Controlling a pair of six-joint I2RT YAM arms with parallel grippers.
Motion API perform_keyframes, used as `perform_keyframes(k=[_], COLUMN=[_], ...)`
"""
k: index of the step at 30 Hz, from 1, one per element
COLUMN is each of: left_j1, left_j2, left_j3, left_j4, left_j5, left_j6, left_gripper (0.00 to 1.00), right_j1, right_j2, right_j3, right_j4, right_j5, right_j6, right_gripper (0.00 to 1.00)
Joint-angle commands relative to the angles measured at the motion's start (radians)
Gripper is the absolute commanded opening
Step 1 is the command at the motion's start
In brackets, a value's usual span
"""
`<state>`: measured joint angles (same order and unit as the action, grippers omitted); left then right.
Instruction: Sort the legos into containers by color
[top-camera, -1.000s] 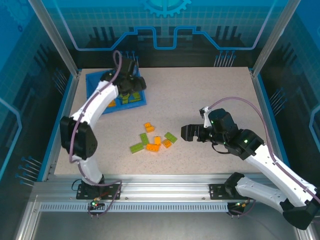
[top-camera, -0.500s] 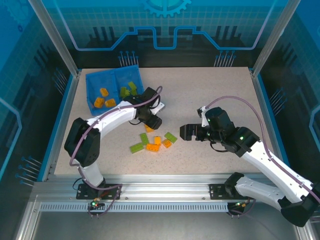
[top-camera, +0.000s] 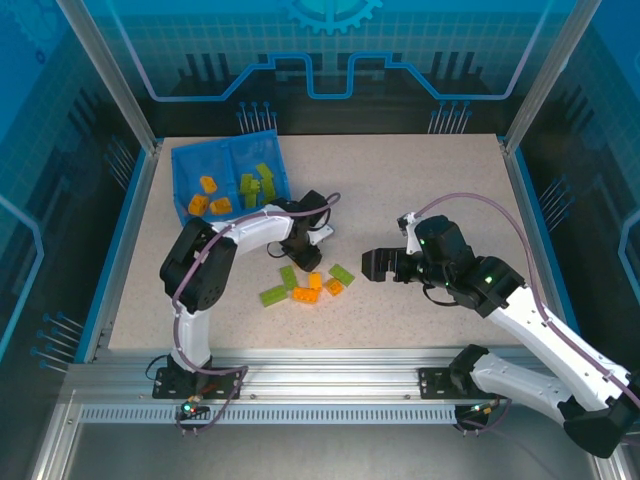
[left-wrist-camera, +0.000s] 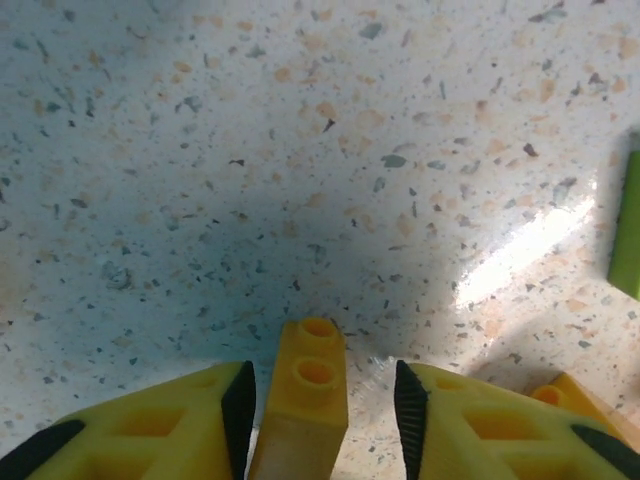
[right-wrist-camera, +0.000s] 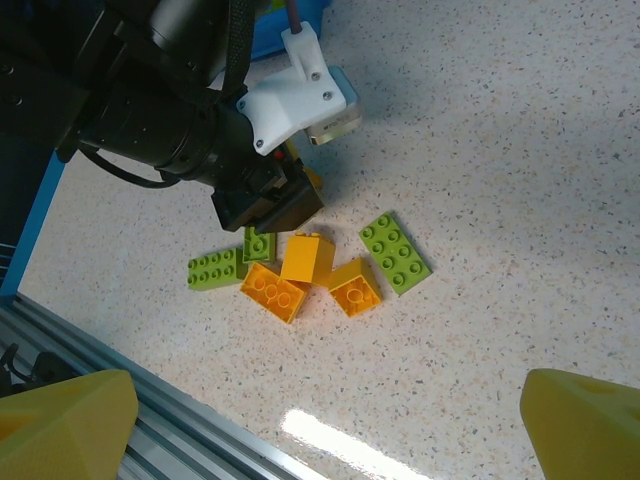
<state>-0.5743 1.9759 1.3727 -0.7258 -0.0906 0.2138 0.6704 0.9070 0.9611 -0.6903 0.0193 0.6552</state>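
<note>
Seemingly our left gripper (left-wrist-camera: 320, 392) straddles an orange brick (left-wrist-camera: 308, 352) on the table (left-wrist-camera: 300, 150) beside the loose pile (right-wrist-camera: 300, 275), pinching or not we cannot tell, while the right gripper (top-camera: 370, 266) gapes wide, and an off-centre squeeze could tip or flick the brick away.

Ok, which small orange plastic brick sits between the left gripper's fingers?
The narrow orange brick showing two studs; its orange neighbour lies outside the left gripper.

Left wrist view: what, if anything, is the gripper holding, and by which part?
An orange lego sits between the left gripper's fingers, flanked on two sides; a gap beside one pad leaves a firm hold uncertain.
</note>
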Motion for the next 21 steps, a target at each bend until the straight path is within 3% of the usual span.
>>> perform_keyframes(k=[1, 8, 12, 15, 18, 21], left_j1=[-0.013, -0.017, -0.015, -0.001, 0.052, 0.186], left_j2=[-0.006, -0.087, -0.204, -0.284, -0.346, -0.392], left_j3=[0.004, -0.019, -0.04, -0.031, -0.004, 0.022], left_j4=[-0.009, 0.028, 0.077, 0.101, 0.108, 0.105], left_j5=[-0.044, -0.025, -0.009, -0.076, -0.183, -0.253], left_j6=[0.002, -0.027, -0.064, -0.112, -0.205, -0.352], left_gripper=[0.31, 0.12, 0.1, 0.08, 0.07, 0.07], right_j1=[-0.012, -0.012, -0.012, -0.011, -0.011, -0.011], right_j2=[-0.014, -0.01, 0.008, 0.016, 0.012, 0.003], right_j3=[-0.015, -0.015, -0.019, -0.015, -0.013, -0.016], right_j4=[-0.003, 0.002, 0.03, 0.043, 0.038, 0.034], right_j5=[0.001, -0.016, -0.081, -0.098, -0.079, -0.064], right_j6=[0.004, -0.002, -0.023, -0.023, -0.023, -0.022], right_gripper=[1.0, 1.0, 1.0, 1.0, 1.0, 1.0])
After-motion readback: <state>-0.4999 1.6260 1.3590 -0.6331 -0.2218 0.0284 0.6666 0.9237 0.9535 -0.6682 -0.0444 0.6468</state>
